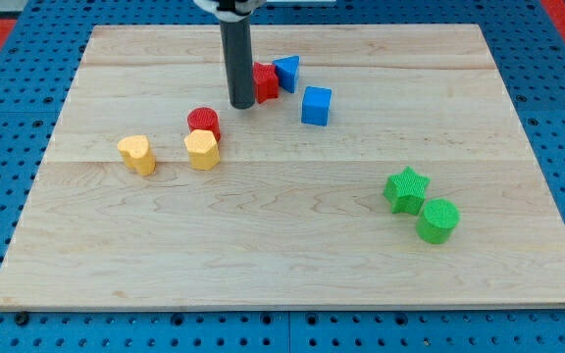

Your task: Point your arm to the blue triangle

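The blue triangle (pixel 286 71) lies on the wooden board near the view's top centre, touching a red block (pixel 265 80) on its left. My tip (pixel 242 104) is at the lower end of the dark rod, just left of and below that red block, a short way left of the blue triangle. A blue cube (pixel 316 105) sits below and right of the triangle.
A red cylinder (pixel 204 122) and a yellow block (pixel 202 150) sit left of and below the tip, with a yellow heart-like block (pixel 137 154) further left. A green star (pixel 406 189) and a green cylinder (pixel 437 220) sit at the view's lower right.
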You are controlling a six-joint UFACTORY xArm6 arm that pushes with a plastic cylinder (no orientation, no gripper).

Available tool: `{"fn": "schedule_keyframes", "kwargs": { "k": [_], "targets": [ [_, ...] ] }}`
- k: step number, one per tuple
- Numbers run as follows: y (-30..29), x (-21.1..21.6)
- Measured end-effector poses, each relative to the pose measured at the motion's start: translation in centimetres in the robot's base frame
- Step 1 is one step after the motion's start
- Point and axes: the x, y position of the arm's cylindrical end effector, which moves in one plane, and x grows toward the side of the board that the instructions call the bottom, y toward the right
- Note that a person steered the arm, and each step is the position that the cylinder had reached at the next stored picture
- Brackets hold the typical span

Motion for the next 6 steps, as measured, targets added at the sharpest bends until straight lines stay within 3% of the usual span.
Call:
{"fn": "schedule_keyframes", "kwargs": {
  "k": [1,3,4,5,6],
  "targets": [
    [-5.1,0.9],
    [-12.1,-3.2],
    [-10.8,-8.3],
    [-5.1,-11.4],
    [0.2,-11.4]
  ]
}}
